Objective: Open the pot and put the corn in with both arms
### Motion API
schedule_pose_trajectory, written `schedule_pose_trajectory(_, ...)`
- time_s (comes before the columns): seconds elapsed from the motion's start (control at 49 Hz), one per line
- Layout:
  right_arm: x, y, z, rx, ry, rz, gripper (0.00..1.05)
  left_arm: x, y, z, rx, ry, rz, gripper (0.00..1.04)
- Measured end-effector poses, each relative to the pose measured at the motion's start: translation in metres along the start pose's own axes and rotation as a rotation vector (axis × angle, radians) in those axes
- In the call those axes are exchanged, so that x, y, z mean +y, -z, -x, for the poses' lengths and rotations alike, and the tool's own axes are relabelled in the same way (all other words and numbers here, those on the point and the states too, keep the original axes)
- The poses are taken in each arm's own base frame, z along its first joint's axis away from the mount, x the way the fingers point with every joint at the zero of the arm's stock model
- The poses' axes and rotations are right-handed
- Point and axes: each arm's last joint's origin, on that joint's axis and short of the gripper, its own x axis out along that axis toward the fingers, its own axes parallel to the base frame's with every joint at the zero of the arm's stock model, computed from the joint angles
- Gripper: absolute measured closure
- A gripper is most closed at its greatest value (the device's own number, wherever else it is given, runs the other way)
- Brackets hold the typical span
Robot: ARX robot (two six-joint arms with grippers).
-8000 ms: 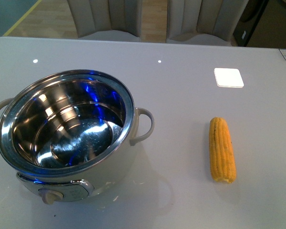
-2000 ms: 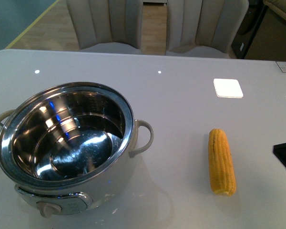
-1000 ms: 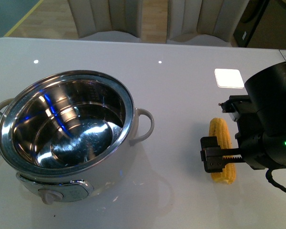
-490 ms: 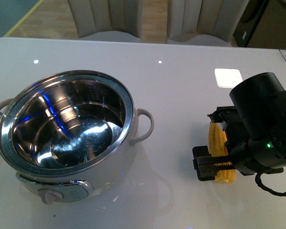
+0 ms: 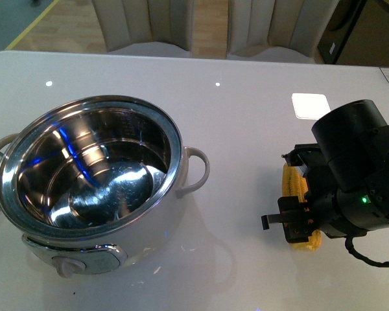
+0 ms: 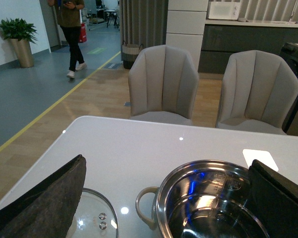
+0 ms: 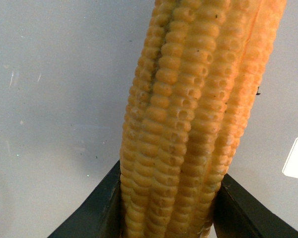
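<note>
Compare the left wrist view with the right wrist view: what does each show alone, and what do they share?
Only the left wrist view shows the open pot, its glass lid lying on the table beside it. Only the right wrist view shows the corn, held between the fingers of the right gripper. Both show the white table and a white square on it.

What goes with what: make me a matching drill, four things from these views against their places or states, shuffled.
1. pot
2. corn
3. glass lid
4. white square pad

A. flat on the table, beside the pot
B. clamped in the right gripper
C. on the table, beyond the corn
D. uncovered and empty

Pairs: 1-D, 2-B, 3-A, 4-C.
</note>
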Motion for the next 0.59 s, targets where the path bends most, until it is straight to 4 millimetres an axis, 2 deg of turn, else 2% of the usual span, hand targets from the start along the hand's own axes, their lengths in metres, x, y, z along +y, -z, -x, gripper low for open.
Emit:
schedule_pose_trajectory(0.102,0.003,0.007,0.004,0.011,-0.009,0.0,0.73,0.0,0.0,0.0,0.0,0.0,0.0,0.07)
schedule_pose_trajectory(0.286,0.009,0.02,0.02,0.021,-0.064,0.01,0.79,0.0,0.0,0.0,0.0,0.0,0.0,0.07)
schedule_pose_trajectory(0.449,0.012,0.019,0.049,-0.055,-0.116,0.018,0.82,0.0,0.0,0.0,0.0,0.0,0.0,0.07)
schedule_pose_trajectory(0.592,0.015,0.009,0.082,-0.155,-0.185,0.022,0.82,0.0,0.0,0.0,0.0,0.0,0.0,0.07)
